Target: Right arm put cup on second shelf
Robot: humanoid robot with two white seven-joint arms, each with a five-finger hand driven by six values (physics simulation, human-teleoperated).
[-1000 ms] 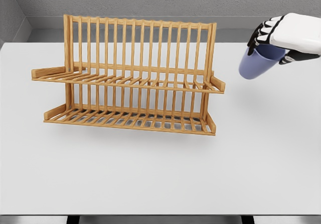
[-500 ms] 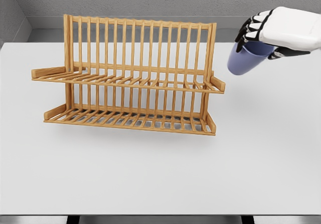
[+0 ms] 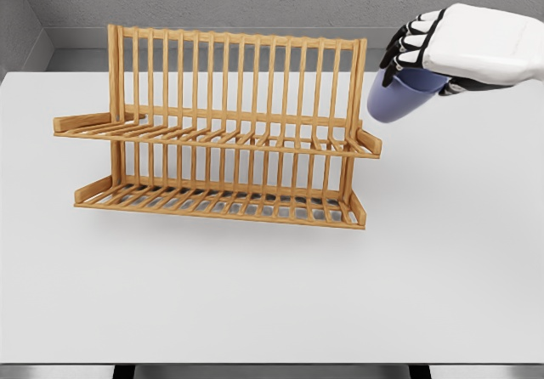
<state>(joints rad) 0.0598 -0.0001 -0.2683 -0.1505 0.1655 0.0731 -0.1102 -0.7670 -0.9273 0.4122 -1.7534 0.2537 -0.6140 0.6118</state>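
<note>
Gripping the blue cup (image 3: 393, 100) from above, right hand (image 3: 463, 46) fingers curled — rim hidden — beside the rack (image 3: 221, 132).

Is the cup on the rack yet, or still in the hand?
Not on the rack. The right hand grips the blue cup from above, tilted, in the air just right of the wooden rack. Both shelves hold nothing.

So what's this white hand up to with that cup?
The robot's right hand has its fingers wrapped around a blue cup and holds it tilted in the air, just off the right end of a two-level wooden dish rack. The cup is up near the rack's top corner, above the upper shelf, and not resting on anything yet. Both shelves are bare, and the rack stands on a white table. The other arm is out of sight.
</note>
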